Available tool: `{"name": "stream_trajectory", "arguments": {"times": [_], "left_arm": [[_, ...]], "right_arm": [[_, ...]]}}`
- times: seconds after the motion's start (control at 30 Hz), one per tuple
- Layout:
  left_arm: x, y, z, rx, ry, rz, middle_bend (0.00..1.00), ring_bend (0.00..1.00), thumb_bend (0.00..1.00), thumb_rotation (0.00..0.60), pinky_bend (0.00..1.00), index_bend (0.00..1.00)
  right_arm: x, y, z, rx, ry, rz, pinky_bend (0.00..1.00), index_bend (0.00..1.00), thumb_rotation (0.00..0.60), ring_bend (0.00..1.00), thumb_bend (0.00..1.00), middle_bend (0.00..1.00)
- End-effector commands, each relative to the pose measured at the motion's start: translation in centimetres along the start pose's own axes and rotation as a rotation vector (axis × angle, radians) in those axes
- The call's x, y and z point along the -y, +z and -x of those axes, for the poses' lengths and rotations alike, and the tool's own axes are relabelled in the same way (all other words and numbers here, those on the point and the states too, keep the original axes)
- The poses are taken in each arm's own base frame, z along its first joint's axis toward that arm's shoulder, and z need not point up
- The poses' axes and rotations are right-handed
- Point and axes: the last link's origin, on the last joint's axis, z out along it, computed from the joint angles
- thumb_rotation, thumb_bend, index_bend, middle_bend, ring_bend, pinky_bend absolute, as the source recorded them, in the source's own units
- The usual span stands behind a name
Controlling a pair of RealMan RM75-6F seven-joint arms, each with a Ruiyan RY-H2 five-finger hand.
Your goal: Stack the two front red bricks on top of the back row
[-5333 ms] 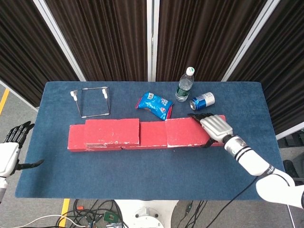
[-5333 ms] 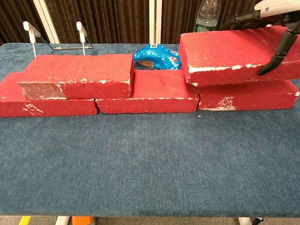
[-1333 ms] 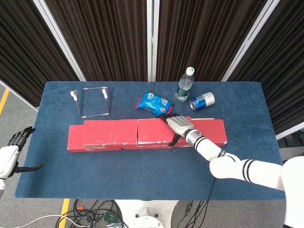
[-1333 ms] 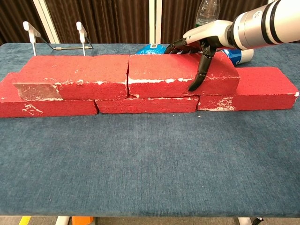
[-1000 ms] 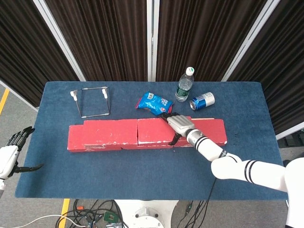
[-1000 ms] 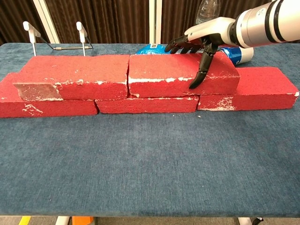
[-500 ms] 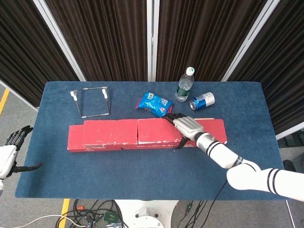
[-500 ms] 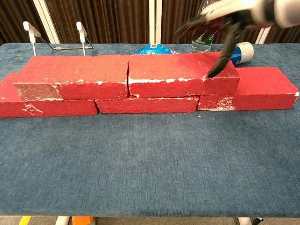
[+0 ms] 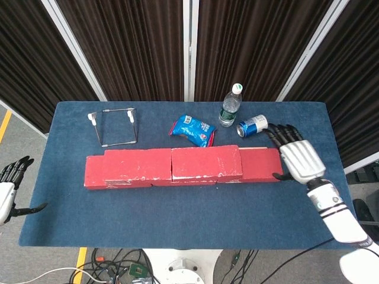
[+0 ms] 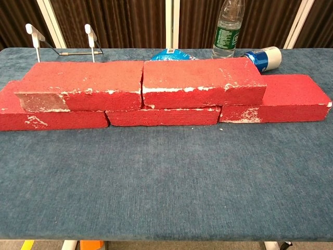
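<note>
Red foam bricks: two upper ones, left [image 10: 86,83] and right [image 10: 200,80], lie end to end atop back row [image 10: 166,115] of three, mid blue tabletop [image 10: 166,177]. Surfaces scuffed, white chips along front edges. Upper pair covers most of row; right base brick [image 10: 283,99] exposed. Right hand [image 9: 298,158] empty, fingers spread, just beside row's right end. Left hand [image 9: 9,183] open, cut off at frame edge, clear of tabletop. Blue snack bag [image 10: 170,54] mostly hidden behind bricks in chest view.

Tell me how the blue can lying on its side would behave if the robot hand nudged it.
The blue can lies on its side, so it would probably roll. It sits close beside the water bottle and might bump it. The cloth-covered table may slow it.
</note>
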Motion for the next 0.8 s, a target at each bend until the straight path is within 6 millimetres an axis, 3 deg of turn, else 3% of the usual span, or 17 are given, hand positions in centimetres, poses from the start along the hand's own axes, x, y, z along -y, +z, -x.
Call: {"name": "stream_trajectory", "arguments": {"times": [0.03,0.23,0.33,0.8], "left_arm": [[-0.7,-0.5,0.0,-0.055,0.08,0.02,0.0,0.0,0.03,0.6,0.0,0.0],[-1.7,-1.1,-0.5,-0.105,0.219,0.043,0.0,0.0,0.03,0.6,0.0,0.0],[-2.0,-1.7,-0.7,-0.133,0.267,0.039,0.0,0.0,0.03,0.6,0.0,0.0],[-0.3,-2.9,0.3,-0.036,0.33,-0.046,0.0,0.0,0.03,0.6,0.0,0.0]], "right_arm": [[-4.2,-9.4,2.4,-0.053,-0.129,0.16,0.0,0.0,0.6,0.0,0.0,0.0],[-6.2,-15.9,5.2,-0.023,-0.046,0.298,0.0,0.0,0.6,0.0,0.0,0.0],[-7.0,-17.7,5.9,-0.029,-0.044,0.333,0.0,0.0,0.6,0.0,0.0,0.0],[-6.5,-17.4,6.9,-0.006,-0.068,0.311,0.0,0.0,0.6,0.0,0.0,0.0]]}}
